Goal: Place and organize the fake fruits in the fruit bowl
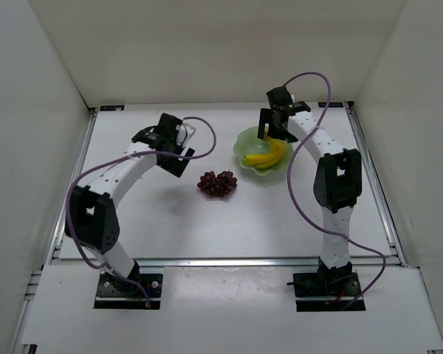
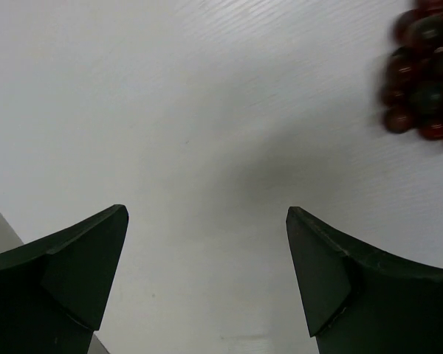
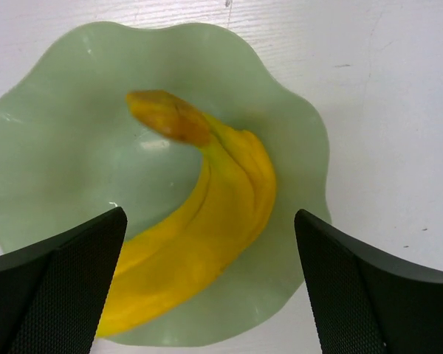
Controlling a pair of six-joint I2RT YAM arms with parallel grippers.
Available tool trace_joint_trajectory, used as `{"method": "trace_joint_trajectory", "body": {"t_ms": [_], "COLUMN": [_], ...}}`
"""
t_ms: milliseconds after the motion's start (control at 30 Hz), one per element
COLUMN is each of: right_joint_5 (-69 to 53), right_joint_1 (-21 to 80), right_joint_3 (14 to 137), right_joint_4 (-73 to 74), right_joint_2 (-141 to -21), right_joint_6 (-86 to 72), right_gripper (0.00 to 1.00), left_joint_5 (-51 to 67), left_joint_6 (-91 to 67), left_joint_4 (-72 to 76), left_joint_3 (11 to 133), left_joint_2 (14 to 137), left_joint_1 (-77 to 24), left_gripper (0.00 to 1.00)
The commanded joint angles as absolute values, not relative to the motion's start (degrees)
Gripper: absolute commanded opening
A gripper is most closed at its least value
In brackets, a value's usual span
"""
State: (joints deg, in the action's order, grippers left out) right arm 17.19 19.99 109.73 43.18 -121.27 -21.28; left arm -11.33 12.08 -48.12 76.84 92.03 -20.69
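Observation:
The yellow bananas [image 1: 266, 155] [image 3: 207, 221] lie inside the pale green scalloped fruit bowl [image 1: 245, 141] [image 3: 52, 147] at the back right of the table. My right gripper [image 1: 275, 127] [image 3: 210, 217] hangs open just above the bowl, its fingers apart on either side of the bananas and touching nothing. The dark red grapes [image 1: 217, 184] [image 2: 422, 74] rest on the white table, left of the bowl and in front of it. My left gripper [image 1: 179, 158] [image 2: 207, 214] is open over bare table left of the grapes, with nothing between its fingers.
White walls enclose the table on three sides. A metal rail [image 1: 221, 261] runs along the near edge by the arm bases. Purple cables [image 1: 310, 77] loop off both arms.

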Motion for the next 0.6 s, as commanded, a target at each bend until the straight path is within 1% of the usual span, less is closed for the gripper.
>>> {"method": "trace_joint_trajectory", "body": {"t_ms": [0,67,200,233,333,500,567], "right_joint_5": [17.1,17.1,17.7,17.7,17.7,17.7,18.4], "right_joint_1": [20.0,20.0,20.0,20.0,18.5,15.8,15.3], "right_joint_3": [109.3,108.0,99.8,95.8,90.7,84.3,83.8], "right_joint_4": [43.9,43.4,40.4,39.8,38.4,37.9,37.9], "right_joint_2": [-115.1,-111.5,-102.0,-100.4,-95.0,-88.8,-87.1], "right_joint_6": [-19.6,-20.2,-21.4,-22.1,-23.4,-24.5,-25.1], "right_gripper": [0.99,0.99,0.99,0.99,0.99,0.99,0.99], "left_joint_5": [-10.4,-8.8,-3.1,-2.6,-1.9,-1.2,-4.4], "left_joint_6": [15.0,16.2,20.3,21.1,23.6,26.2,25.7], "left_joint_4": [-49.6,-50.1,-50.6,-50.6,-50.6,-51.9,-51.9], "left_joint_3": [85.2,88.4,93.9,93.9,95.9,96.4,98.2], "left_joint_2": [96.6,100.9,107.0,108.1,113.3,120.7,124.2], "left_joint_1": [-27.8,-30.8,-38.5,-39.4,-42.0,-42.7,-42.7], "left_gripper": [1.0,1.0,1.0,1.0,1.0,1.0,1.0]}}
